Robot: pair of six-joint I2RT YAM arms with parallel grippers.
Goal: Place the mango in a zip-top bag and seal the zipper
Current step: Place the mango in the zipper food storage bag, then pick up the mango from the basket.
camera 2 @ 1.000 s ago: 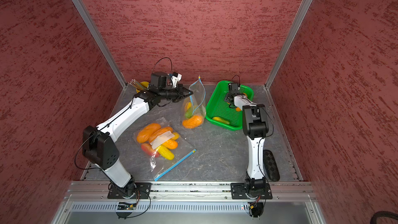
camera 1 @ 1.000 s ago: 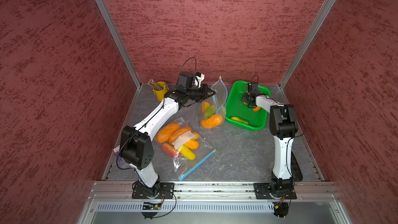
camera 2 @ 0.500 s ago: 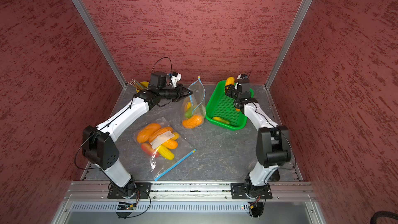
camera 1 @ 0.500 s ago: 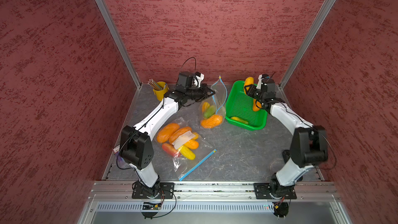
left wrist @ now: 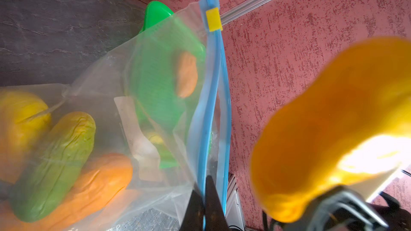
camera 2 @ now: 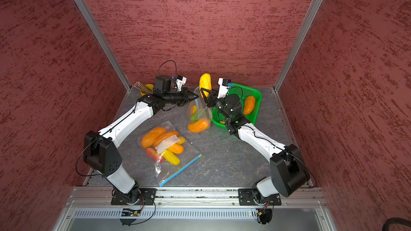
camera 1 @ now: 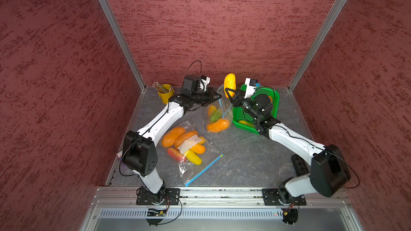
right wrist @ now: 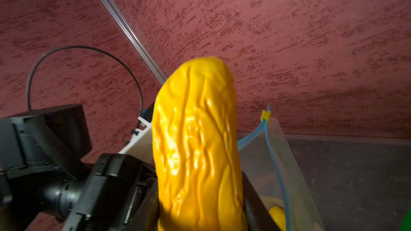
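Lost the mango [right wrist: 195, 141] lower end past the frame edge in right wrist view. Couldn't see right gripper [right wrist: 200, 185] pads, mostly buried behind it. Got the same mango blurred and cropped in left wrist view. Saw only two dark tips of left gripper [left wrist: 205, 196] there, remainder past the edge. Couldn't resolve its pinch on the zip-top bag [left wrist: 106, 67] rim in top views, too small. Found bagged fruit [left wrist: 53, 163] plainly visible through the clear bag. Caught the basket [camera 1: 268, 90] only partly in both top views, near side and contents behind the right arm [camera 1: 289, 138]. Couldn't read the label [camera 1: 189, 144] on the flat bag [camera 1: 209, 161], nor count pencils [camera 1: 159, 86] in the cup [camera 1: 165, 95].
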